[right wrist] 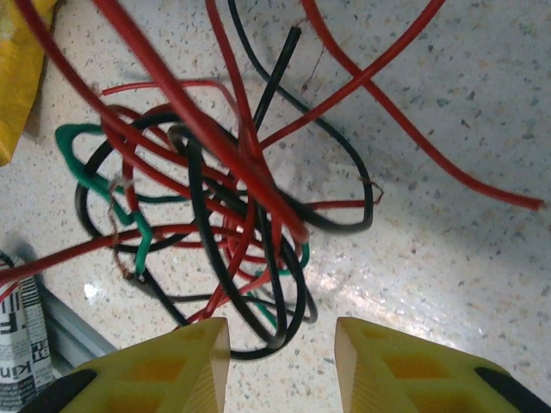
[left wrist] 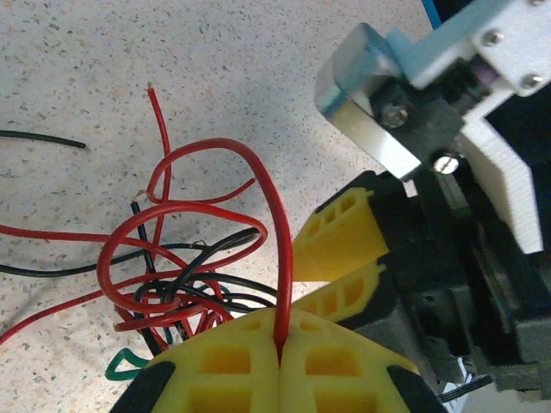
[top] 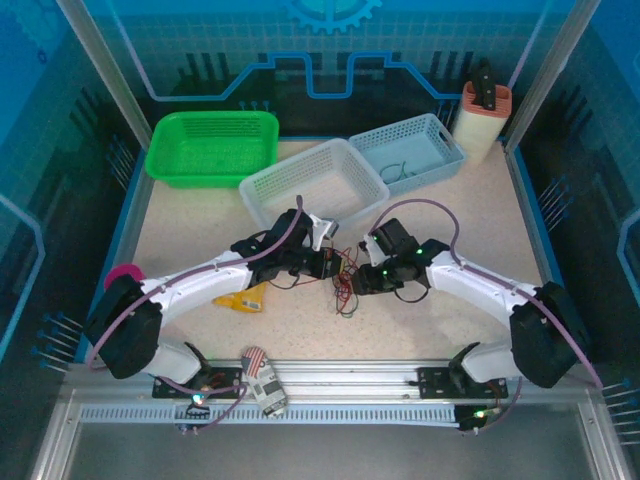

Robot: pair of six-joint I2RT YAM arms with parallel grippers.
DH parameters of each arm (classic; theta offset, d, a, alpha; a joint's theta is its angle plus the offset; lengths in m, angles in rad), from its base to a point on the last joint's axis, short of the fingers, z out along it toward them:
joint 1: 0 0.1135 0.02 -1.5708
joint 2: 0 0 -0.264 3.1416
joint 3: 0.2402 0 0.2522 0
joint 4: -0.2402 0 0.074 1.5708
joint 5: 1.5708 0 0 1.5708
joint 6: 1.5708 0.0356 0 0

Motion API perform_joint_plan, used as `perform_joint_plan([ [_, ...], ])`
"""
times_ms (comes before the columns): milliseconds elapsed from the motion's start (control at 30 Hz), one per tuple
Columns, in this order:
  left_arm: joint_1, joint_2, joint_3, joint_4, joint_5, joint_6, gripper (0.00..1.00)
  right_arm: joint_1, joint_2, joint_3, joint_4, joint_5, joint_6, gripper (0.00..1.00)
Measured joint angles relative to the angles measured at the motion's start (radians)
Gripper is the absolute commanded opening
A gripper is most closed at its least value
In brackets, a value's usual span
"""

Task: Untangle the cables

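A tangle of thin red, black and green cables point(top: 345, 283) lies on the speckled table point(top: 200, 220) before a white perforated plastic basket point(top: 315, 185). A dark wire point(top: 398, 172) sits in the pale blue perforated basket point(top: 445, 140). The left gripper point(left wrist: 280, 351) pinches a red strand point(left wrist: 284, 284), while the right gripper point(right wrist: 281, 344) holds its jaws apart.

White arms point(top: 195, 285), purple cords point(top: 430, 203) (yellow claw fingers point(right wrist: 172, 370))
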Motion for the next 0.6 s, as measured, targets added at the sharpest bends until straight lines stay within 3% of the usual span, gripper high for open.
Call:
perform_joint_plan([
  [200, 0.000, 0.000, 0.000, -0.002, -0.003, 0.000, 0.00, 0.005, 0.045, 0.002, 0.042, 0.026, 0.026, 0.00],
  [367, 0.002, -0.010, -0.004, -0.030, -0.024, 0.005, 0.00, -0.018, 0.026, -0.001, 0.036, 0.070, 0.037, 0.00],
  [600, 0.034, -0.099, -0.116, -0.068, -0.034, 0.030, 0.00, -0.215, -0.068, -0.032, 0.006, 0.092, 0.056, 0.00],
])
